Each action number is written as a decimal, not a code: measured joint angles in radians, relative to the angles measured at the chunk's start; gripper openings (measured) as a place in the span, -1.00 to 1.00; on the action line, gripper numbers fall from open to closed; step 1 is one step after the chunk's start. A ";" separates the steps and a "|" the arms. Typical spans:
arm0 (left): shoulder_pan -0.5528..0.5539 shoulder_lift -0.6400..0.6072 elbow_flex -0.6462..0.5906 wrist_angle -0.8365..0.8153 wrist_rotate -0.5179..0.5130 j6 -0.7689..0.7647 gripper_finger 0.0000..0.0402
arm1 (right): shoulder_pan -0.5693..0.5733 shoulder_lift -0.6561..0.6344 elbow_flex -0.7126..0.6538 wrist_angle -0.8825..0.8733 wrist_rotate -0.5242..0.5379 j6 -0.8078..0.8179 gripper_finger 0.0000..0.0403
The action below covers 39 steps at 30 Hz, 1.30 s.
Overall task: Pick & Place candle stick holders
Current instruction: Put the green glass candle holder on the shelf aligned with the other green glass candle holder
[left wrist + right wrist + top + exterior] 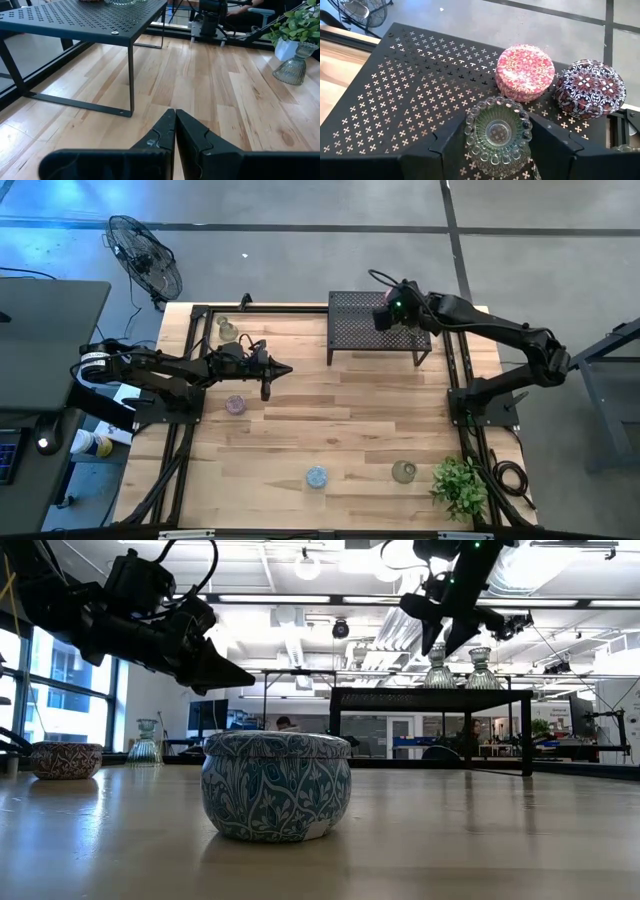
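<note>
Clear green glass holder point(497, 132) sits between right gripper point(497, 150) fingers, bottom centre, on black perforated shelf point(405, 85). Pink patterned tin point(525, 71) and dark patterned tin point(590, 89) touching, upper right.

The pale wooden tabletop point(330, 430) carries a black perforated rack point(350, 315) at its far edge, a blue patterned tin point(316, 476), a purple tin point(235, 404), a green glass holder point(404, 471), another point(228, 330) and a leafy plant point(460, 485) at the near right corner.
</note>
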<state>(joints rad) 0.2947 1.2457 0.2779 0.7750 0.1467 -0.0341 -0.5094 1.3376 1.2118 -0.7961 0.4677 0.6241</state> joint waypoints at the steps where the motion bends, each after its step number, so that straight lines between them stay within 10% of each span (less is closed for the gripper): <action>1: 0.000 0.000 0.000 0.000 0.000 0.000 -0.95 | -0.002 0.000 0.000 0.000 -0.005 -0.003 -0.06; 39: 0.000 0.000 0.000 0.000 0.019 -0.001 -0.95 | -0.002 -0.001 0.001 -0.035 -0.011 -0.026 0.12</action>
<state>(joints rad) 0.2945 1.2457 0.2779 0.7750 0.1661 -0.0349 -0.5114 1.3369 1.2125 -0.8315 0.4565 0.5983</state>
